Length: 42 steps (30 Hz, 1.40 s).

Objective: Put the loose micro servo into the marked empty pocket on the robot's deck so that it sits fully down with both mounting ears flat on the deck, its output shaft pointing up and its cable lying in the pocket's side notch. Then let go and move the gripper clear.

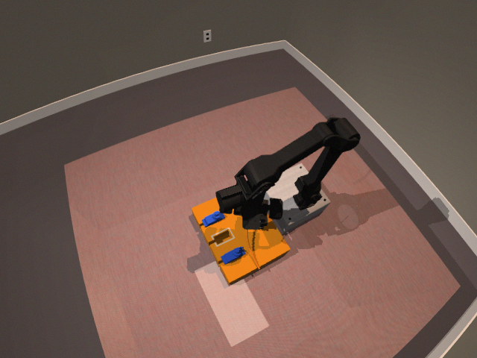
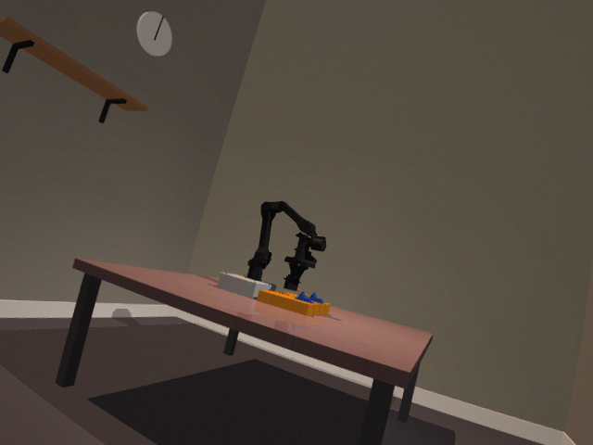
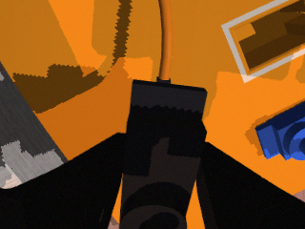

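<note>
Dark micro servo clamped in the black parallel-jaw gripper (image 3: 164,172), held above the orange deck.

The dark block-shaped micro servo (image 3: 167,147) sits lengthwise between the two black fingers, which are pressed against its sides; its round output shaft end points toward the wrist camera and its thin orange cable (image 3: 164,19) trails away from the far end across the flat orange deck plate (image 1: 265,246). The deck lies near the middle of the reddish-brown worktop (image 1: 346,277), just beside the arm's grey base block (image 1: 304,215). The white-outlined rectangular pocket (image 1: 223,236) holds nothing. On either side of it a blue micro servo (image 1: 212,218) and a second blue servo (image 1: 232,254) sit in the deck. The held servo hangs over the deck's base-side part, apart from the pocket.
</note>
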### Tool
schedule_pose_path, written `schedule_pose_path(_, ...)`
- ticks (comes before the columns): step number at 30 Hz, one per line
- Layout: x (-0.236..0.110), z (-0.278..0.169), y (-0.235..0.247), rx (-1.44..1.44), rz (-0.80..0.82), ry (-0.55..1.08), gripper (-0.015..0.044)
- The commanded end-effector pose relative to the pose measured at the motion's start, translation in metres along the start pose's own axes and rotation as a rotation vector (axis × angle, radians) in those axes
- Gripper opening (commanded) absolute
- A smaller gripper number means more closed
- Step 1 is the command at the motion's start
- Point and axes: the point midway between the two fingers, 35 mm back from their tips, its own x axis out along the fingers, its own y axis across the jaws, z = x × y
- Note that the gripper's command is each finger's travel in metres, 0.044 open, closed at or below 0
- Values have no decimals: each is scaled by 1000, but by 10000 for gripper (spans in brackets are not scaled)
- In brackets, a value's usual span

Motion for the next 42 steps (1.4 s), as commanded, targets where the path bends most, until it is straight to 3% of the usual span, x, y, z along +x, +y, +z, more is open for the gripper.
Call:
schedule_pose_path(1,-1,0,0,123,2,-3,0)
schedule_pose_path(25,-1,0,0,948,3,-2,0)
schedule_pose_path(42,-1,22,-31,971,2,-5,0)
